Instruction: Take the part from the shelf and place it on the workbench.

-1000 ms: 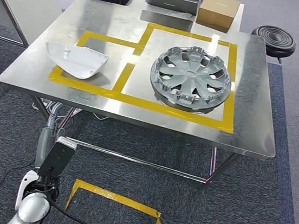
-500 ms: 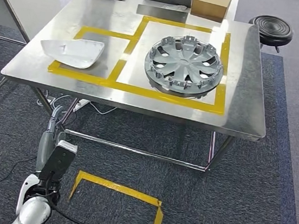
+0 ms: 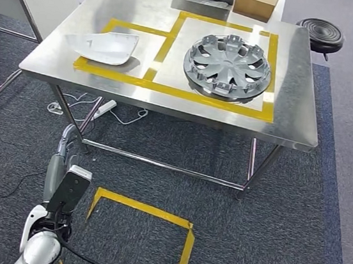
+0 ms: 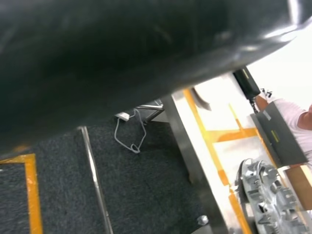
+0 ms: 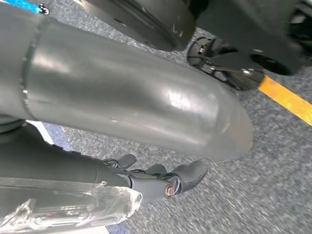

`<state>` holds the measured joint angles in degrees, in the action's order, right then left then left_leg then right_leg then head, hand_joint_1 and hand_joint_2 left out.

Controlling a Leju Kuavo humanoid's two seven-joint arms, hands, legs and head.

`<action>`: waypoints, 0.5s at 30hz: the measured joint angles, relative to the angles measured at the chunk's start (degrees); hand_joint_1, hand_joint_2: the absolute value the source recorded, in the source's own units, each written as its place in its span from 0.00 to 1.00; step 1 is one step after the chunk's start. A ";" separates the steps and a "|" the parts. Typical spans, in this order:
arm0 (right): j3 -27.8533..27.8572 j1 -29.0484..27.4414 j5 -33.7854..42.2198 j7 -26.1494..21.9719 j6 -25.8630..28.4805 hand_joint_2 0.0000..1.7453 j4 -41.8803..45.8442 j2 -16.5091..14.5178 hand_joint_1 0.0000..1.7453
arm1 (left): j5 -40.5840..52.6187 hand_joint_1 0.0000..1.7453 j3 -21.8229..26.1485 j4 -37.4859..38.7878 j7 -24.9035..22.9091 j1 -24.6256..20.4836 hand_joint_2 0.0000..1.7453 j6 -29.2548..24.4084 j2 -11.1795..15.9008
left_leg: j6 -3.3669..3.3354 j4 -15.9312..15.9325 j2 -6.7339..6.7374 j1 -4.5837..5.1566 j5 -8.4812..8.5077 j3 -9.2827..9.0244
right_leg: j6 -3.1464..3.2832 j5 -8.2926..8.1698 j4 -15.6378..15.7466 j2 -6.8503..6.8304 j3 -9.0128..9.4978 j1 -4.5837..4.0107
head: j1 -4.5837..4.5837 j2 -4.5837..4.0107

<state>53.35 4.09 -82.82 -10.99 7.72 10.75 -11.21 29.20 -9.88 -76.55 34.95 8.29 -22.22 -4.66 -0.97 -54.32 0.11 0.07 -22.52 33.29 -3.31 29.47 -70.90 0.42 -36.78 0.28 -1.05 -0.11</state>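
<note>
I judge the placing done: a hubcap (image 3: 227, 66) at 1 o'clock and a white cover (image 3: 103, 47) at 11 lie on the bench (image 3: 294, 108), so next I must turn and find the shelf. My left hand (image 3: 63, 150) hangs at 8 o'clock; I cannot tell its fingers. My right hand (image 5: 162, 178) hangs with its fingers (image 5: 189, 173) loosely spread, holding nothing.

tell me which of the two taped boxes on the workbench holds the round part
The larger taped box on the right holds the round hubcap. The smaller box on the left holds the white curved part instead.
</note>
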 joint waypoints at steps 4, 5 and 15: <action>-0.02 0.49 -0.01 -0.10 0.01 0.00 0.01 -0.04 0.00 | 0.01 0.00 -0.09 -0.01 0.01 0.14 0.00 -0.19 0.02 | 1.10 -0.69 -0.03 0.12 1.85 1.89 | 0.64 -0.29 14.51 0.17 9.92 -0.24 | 0.12 0.00; -0.02 0.49 -0.01 -0.14 0.02 0.00 0.01 -0.05 0.00 | 0.00 0.00 -0.13 -0.01 0.03 0.19 0.00 -0.22 0.01 | 1.39 -0.69 -0.02 0.12 2.25 2.04 | 0.99 -0.08 15.20 0.22 10.08 -0.37 | 0.22 0.00; 0.07 0.12 1.02 0.16 -0.23 0.00 0.00 -0.10 0.00 | -4.30 0.00 -0.52 1.36 -1.67 1.11 0.00 2.29 -0.14 | 3.38 -15.92 -0.11 -0.41 -7.48 5.16 | 3.04 -4.32 15.02 0.02 5.30 0.05 | -0.12 0.00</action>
<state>53.42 4.21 -81.79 -10.83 7.49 10.75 -11.31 24.90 -10.40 -75.19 33.28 9.39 -19.93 -4.79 2.41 -70.24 0.00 -0.34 -30.01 38.45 -0.27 25.15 -55.87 0.44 -31.48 0.33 -1.17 -0.11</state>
